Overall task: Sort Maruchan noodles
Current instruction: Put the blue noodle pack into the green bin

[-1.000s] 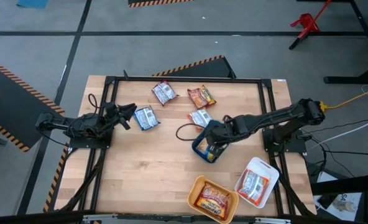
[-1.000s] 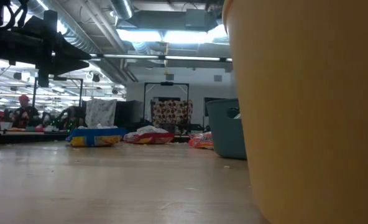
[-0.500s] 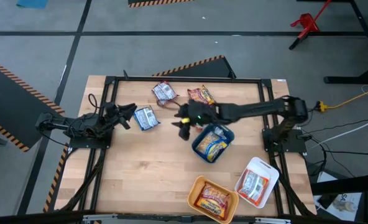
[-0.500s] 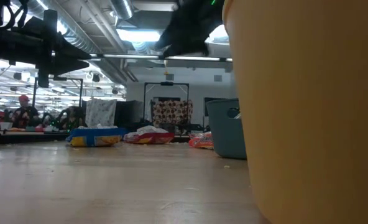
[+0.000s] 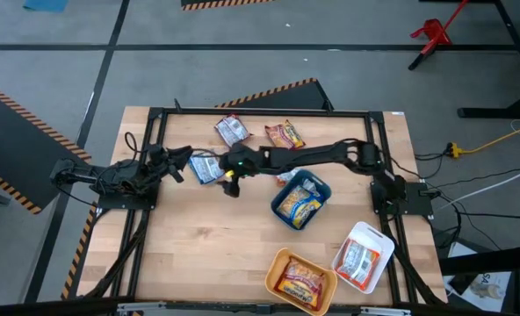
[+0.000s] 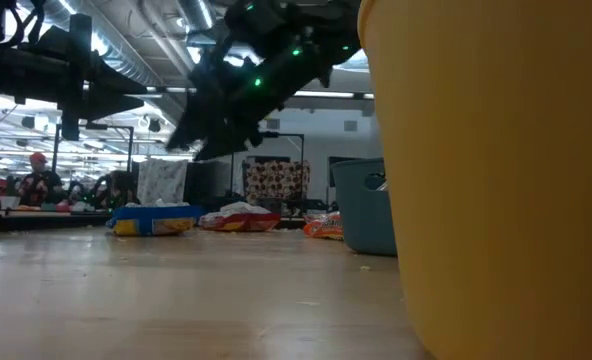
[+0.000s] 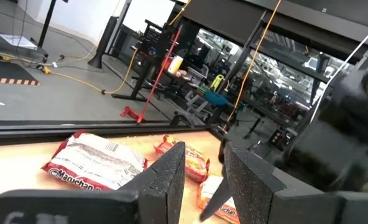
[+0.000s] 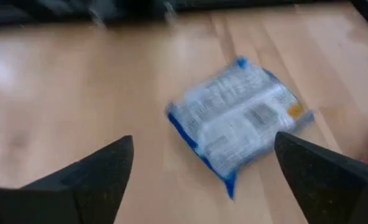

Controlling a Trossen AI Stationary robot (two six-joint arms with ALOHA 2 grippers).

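My right gripper hangs open-fingered just beside the blue-and-white crinkly ramen packet — nothing held.

I see my left gripper on the packet's other side, its fingers a narrow gap apart; bare wooden table lies open toward the near edge — the blue tray sits mid-table.

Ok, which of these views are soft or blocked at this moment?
Right wrist view: motion-smeared, the blue-and-white packet soft-edged between the open right tool. Low view: the orange tray fills the right side, very near the lens; ceiling lights glare. High view: sharp. Left wrist view: a dark blurred mass at the right edge.
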